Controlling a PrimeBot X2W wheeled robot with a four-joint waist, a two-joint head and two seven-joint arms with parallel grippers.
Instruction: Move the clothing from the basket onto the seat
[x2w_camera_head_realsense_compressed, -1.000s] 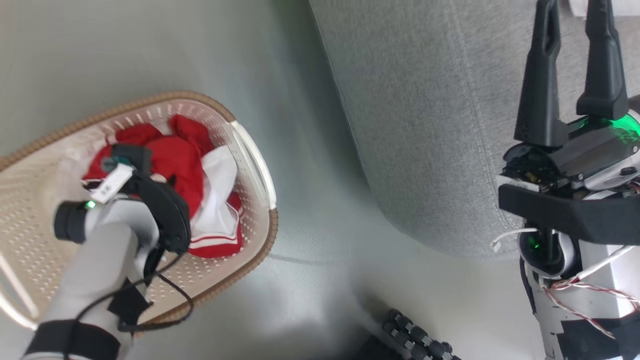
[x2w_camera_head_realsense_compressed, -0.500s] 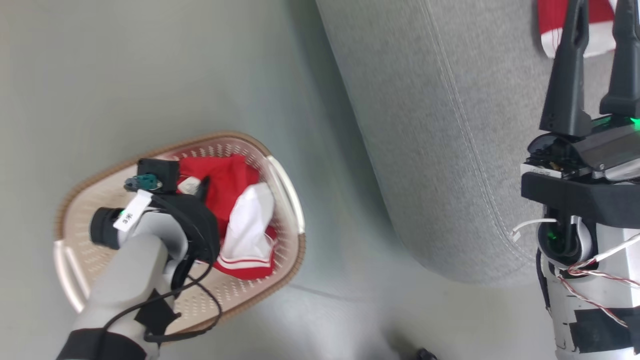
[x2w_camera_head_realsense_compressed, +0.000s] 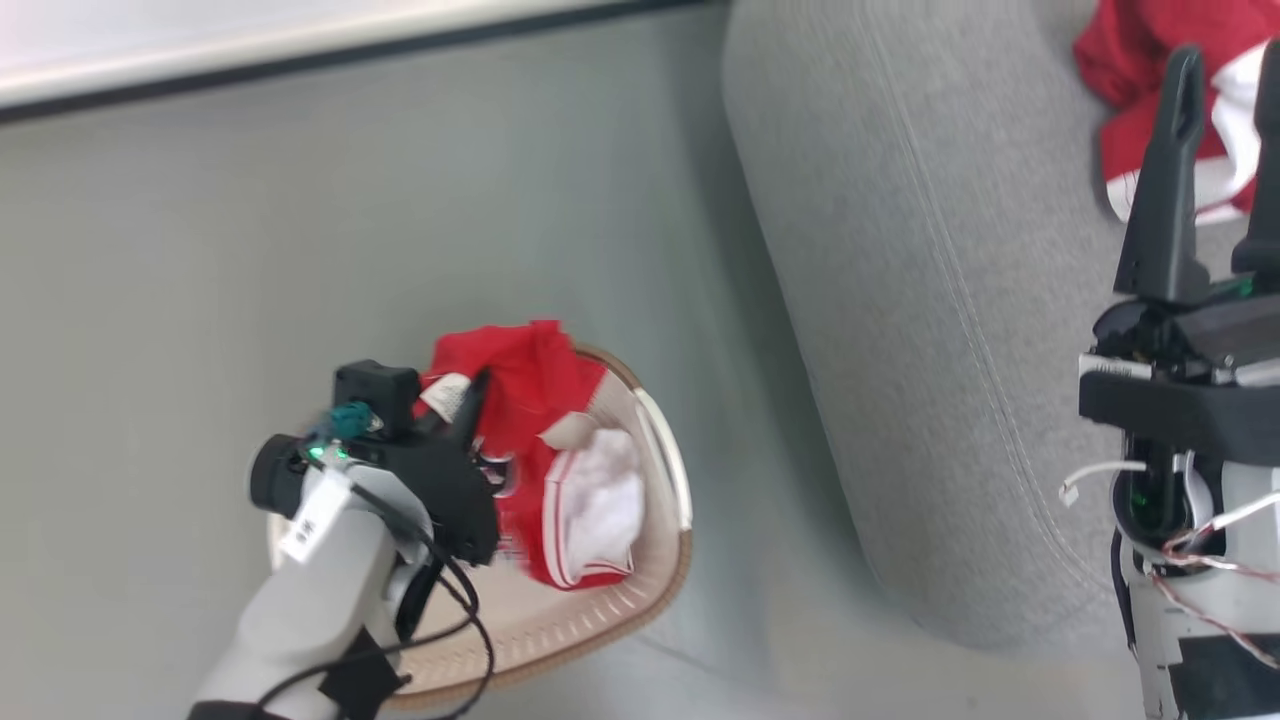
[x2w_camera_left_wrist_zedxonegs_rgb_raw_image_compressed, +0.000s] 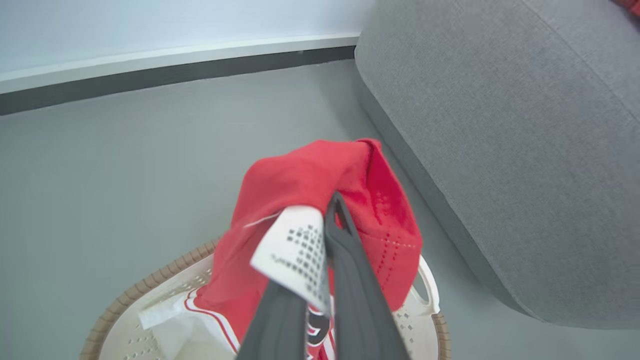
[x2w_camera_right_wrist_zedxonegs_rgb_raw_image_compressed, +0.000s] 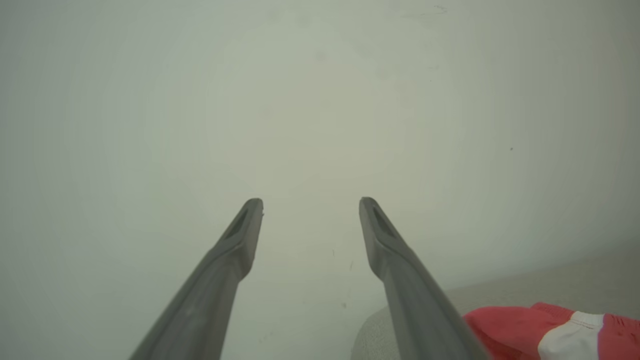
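A second ago my left gripper sat low among the clothing in the basket. Now it has risen, and a red garment comes up with it, its top fold above the brown rim and its lower part trailing back inside. My head has tipped up as well, so the slide of the whole picture is my camera, not the basket. I take it the pick has held. The jaws are pinched almost together on the red fabric, with a white label folded against them. The lift is under way and the carry is not yet done.

The garment drapes over and just ahead of my fingertips. The seat lies to its right, across a strip of floor. A white panel with red trim rests in the basket below; I cannot tell whether it is the same piece. My right gripper is spread wide and empty over the seat, near another red-and-white garment lying there.
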